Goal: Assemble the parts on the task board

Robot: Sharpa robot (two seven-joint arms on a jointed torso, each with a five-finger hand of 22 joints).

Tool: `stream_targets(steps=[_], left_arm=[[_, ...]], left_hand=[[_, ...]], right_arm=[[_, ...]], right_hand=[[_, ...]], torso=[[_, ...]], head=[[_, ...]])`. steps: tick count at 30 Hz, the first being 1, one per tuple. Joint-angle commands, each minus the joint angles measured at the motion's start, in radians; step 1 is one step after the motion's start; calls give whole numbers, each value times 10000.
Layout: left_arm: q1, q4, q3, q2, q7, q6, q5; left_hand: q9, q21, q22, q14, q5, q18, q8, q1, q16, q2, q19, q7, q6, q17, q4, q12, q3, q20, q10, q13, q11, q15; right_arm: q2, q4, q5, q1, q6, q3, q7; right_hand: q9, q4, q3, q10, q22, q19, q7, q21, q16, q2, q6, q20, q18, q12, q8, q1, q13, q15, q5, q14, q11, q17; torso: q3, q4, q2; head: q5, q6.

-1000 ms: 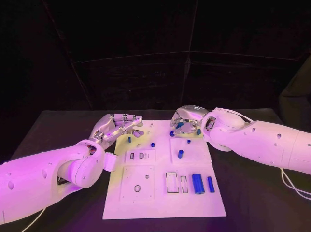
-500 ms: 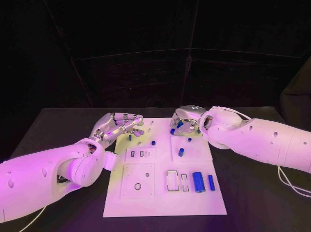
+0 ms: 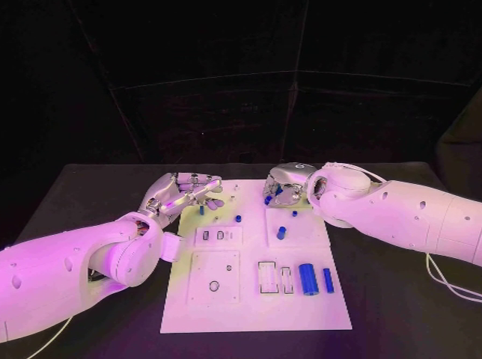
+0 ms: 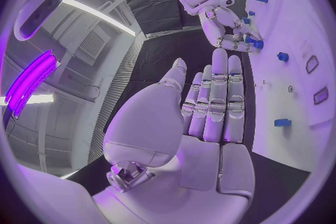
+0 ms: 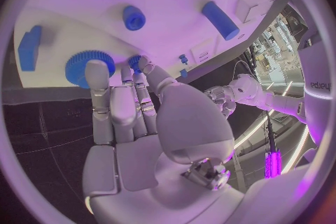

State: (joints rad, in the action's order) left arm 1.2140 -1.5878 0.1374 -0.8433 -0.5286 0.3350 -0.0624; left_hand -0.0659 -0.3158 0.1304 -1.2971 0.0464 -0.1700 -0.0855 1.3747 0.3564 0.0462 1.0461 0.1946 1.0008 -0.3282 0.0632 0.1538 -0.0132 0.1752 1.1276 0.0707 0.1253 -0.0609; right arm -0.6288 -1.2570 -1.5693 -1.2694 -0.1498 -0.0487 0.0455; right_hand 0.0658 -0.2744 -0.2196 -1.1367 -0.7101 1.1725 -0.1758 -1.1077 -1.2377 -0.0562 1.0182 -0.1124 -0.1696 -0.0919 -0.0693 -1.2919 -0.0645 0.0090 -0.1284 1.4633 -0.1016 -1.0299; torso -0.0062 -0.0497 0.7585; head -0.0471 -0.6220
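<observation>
From where I stand, very little has changed in the last second: the right hand point(image 3: 285, 185) stays low over the task board point(image 3: 252, 314) at about 12 o'clock, and only its arm has swung in a little towards the middle. The left hand point(image 3: 182, 196) waits as before at the board's 10 o'clock edge. It holds nothing, with its fingers point(image 4: 218, 101) straight and side by side and the thumb set apart. The right hand's fingers point(image 5: 112, 101) are bent down towards the board, their tips just beside a blue gear point(image 5: 89, 64), and a smaller blue piece point(image 5: 135, 60) sits between the thumb tip and a finger. Whether it is really pinched there or only touched, I cannot tell. A short blue peg point(image 3: 281, 233) is near the board's centre, and a thick blue cylinder point(image 3: 307, 279) and a thinner one point(image 3: 328, 280) lie loose at about 4 o'clock. I judge the work at the far edge is slow and fine, a seating step not yet finished, with most of the assembly still ahead
</observation>
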Motion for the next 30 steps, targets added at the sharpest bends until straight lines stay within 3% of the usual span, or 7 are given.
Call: stream_targets(steps=[1,10,20,30], left_arm=[[10,-19,-7,-8,-11,-135,69],[11,-27,-7,-27,13,-109,75],[15,-21,-8,-46,50,-102,75],[17,-41,-8,-81,58,-118,76]], left_hand=[[10,19,-14,77,57,-127,44,-73,35,-4,85,58,14,-9,-70,-39,-9,3,-12,-11,51,-1],[11,31,-22,112,57,-124,66,-108,57,-11,84,74,-19,-58,-97,-42,1,9,-50,-15,66,-12],[7,40,-29,143,58,-125,80,-84,92,-15,91,80,-42,-123,-174,-35,43,11,-82,-16,71,-14],[1,53,-40,204,59,-128,86,3,163,-5,110,82,-53,-252,-359,-10,164,5,-115,-17,68,-6]], right_arm=[[28,19,34,-23,187,9,-36],[75,82,87,-22,6,9,-5],[105,105,64,-23,-99,9,118],[16,-135,532,-23,-2198,11,-293]], right_hand=[[10,19,-151,-135,-180,95,30,-152,-129,-96,118,-9,213,-59,5,14,6,12,84,390,17,-124],[34,120,-773,-506,-428,22,171,-423,-347,-254,469,61,225,-103,-64,48,-11,-87,336,339,153,-263],[23,86,-1227,-612,-599,-42,183,-612,-478,-35,561,79,242,-42,-21,32,-12,-95,469,312,166,-338],[22,186,-1444,-672,-1017,98,176,-903,-667,196,613,72,305,1,0,164,-13,-90,551,337,169,-538]], torso=[[5,5,9],[12,14,16],[19,-1,22],[16,-12,25]], head=[[23,-20],[35,-22],[23,-21],[60,66]])
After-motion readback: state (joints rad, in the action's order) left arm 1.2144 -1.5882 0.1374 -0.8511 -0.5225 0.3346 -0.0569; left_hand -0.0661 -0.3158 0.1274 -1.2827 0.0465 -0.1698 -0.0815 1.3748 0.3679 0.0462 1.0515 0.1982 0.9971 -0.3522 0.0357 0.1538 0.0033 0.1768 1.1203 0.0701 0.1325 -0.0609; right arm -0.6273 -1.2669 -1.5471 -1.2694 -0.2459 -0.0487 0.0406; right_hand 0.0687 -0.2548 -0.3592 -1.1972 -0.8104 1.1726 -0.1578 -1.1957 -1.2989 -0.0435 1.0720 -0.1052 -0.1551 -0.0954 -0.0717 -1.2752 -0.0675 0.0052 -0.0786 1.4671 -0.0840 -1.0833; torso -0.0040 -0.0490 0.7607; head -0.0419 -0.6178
